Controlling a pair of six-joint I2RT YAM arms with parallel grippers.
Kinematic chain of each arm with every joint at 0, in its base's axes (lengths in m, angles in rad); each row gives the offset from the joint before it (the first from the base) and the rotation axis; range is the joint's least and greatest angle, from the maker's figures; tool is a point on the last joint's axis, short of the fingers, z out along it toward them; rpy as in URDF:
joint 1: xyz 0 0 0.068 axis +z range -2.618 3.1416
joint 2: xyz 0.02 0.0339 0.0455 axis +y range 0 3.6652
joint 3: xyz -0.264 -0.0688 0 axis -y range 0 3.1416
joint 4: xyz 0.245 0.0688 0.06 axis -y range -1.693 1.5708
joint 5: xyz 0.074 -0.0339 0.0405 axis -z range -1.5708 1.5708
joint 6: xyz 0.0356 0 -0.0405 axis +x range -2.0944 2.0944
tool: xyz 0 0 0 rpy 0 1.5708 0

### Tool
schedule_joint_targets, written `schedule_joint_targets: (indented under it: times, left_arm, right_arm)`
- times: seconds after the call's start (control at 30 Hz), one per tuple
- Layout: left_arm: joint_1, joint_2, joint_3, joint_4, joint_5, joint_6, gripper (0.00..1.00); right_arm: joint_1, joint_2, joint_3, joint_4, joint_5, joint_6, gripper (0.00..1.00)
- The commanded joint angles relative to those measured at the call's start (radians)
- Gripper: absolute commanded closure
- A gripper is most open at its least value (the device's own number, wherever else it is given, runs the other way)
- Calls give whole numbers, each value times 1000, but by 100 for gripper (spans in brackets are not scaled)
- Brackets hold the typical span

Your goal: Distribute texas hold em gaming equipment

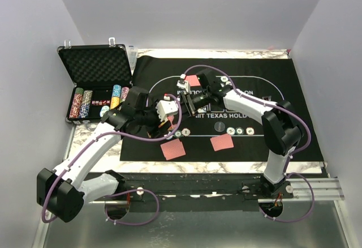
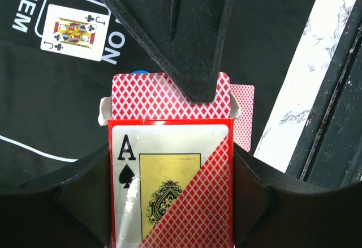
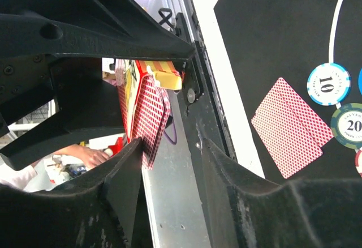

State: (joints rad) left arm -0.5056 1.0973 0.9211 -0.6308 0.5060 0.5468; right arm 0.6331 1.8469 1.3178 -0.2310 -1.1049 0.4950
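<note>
— At the far left of the table, that open case (image 1: 96,64): what's in it?
— Poker chips, stood on edge in rows in the lower half. I count four rows (image 1: 86,103), two at the left end and two at the right. Small things lie in the middle slot, too small to name. The foam lid (image 1: 93,61) stands up behind.
— And the other container?
— The card box (image 2: 169,163), held over the mat (image 1: 294,118), left of its middle. The left gripper (image 1: 154,115) has it pinched, a finger pressed to each side, and its flaps are open. A wad of red-backed cards (image 2: 164,98) sticks out of its mouth.
— The right gripper (image 3: 169,154)?
— Its jaws stand about half apart, straddling the top edge of those cards. One finger (image 3: 121,174) sits against them. There is a gap on the other side, so nothing is clamped.
— Cards on the mat?
— Three face-down lots: a far lot (image 1: 193,80), a near-left lot (image 1: 172,149) and a near-right lot (image 1: 222,142).
— Loose chips?
— At least eight that I can make out: a row of three (image 1: 240,131), a near group of at least three just beyond the near-left lot, and a far pair (image 1: 224,80) beside the far lot. One black button disc (image 1: 219,127) lies just left of the row of three
</note>
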Motion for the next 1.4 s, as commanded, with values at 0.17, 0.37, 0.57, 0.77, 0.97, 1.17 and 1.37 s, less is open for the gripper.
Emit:
schedule_joint_targets:
  times: [0.17,0.37,0.57,0.77,0.97,1.17,1.37]
  left_arm:
    - [-4,-50,-3,17,-14,4,100]
    - [-4,-52,-22,19,-11,4,100]
    - [-4,-42,-6,25,4,-2,100]
    - [-4,-31,17,28,13,-12,100]
    - [-4,-39,18,28,4,-21,100]
    - [-2,-60,-10,28,-8,-15,100]
    - [-2,-68,-24,29,-14,1,100]
  right_arm:
    - [-40,0,43,-147,37,-113,61]
    - [-50,-29,65,-188,-10,-171,59]
    - [-27,-54,21,-43,-25,-36,31]
    - [7,7,39,5,12,26,27]
    - [11,37,59,-15,9,22,48]
    - [-15,9,27,-55,-2,-6,61]
    - [-38,-11,14,-69,-20,-13,63]
